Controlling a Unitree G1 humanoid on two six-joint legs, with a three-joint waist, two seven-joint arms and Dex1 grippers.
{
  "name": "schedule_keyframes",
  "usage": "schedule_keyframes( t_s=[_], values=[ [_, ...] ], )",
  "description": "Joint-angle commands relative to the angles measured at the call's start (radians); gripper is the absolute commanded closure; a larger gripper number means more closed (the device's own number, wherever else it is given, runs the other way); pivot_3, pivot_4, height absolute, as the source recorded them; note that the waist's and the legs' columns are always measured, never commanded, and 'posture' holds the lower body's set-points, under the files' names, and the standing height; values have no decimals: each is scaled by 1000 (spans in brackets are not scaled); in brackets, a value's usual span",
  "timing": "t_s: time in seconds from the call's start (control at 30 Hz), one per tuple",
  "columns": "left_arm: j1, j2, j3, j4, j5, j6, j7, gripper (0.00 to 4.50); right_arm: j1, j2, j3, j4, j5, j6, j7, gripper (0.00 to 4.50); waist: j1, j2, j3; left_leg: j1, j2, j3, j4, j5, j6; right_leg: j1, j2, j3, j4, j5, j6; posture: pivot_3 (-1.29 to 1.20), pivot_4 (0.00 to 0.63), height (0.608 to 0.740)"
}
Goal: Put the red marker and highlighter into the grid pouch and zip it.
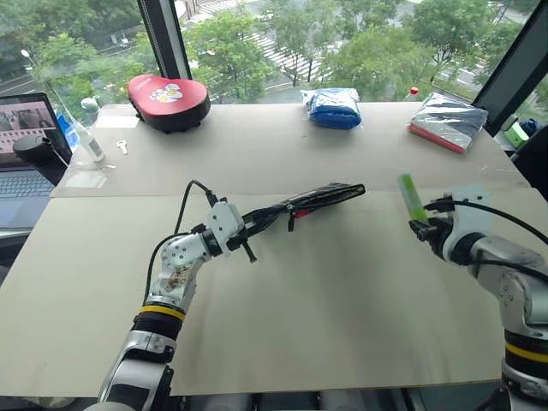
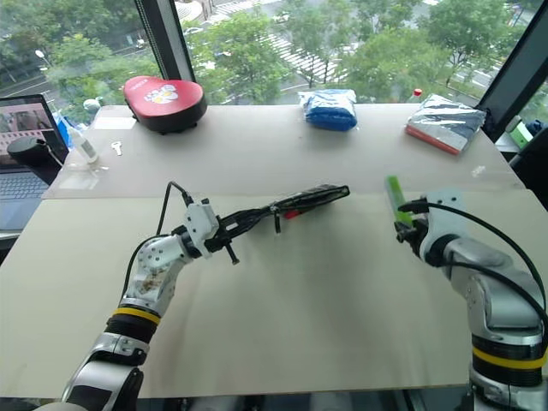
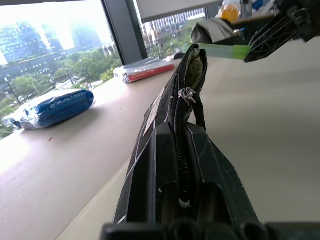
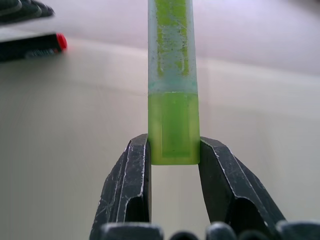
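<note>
My left gripper is clamped tight on the near end of the grid pouch, lifted edge-on above the table, its long axis running toward two o'clock. My right gripper pinches the highlighter by its base, the pen pointing toward eleven o'clock. The red marker lies just beside the pouch's far half.

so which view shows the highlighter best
The right wrist view: the highlighter stands close up, clamped between the right gripper. Both eye views show it small and upright; the left wrist view catches nearly its whole length, sideways.
</note>
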Motion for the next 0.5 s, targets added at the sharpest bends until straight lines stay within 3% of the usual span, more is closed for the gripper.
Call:
schedule_keyframes(
  t_s=[0.03,0.17,0.5],
  values=[
    [9,4,8,-71,-37,24,-19,4500,17,-102,45,-34,-1,-177,182,3517,-1,0,0,0,0,0,0,0,0,0,0,0,0,0,0,0,150,740],
    [28,15,5,-91,-32,35,-33,4500,66,-248,55,-29,-16,-374,393,3517,0,0,0,0,0,0,0,0,0,1,0,0,0,0,1,0,150,740],
    [68,16,9,-141,-40,53,-26,4500,-47,-410,-60,88,91,-453,637,3517,2,-1,0,0,1,0,0,0,0,0,0,0,-1,0,1,0,150,740]
  ],
)
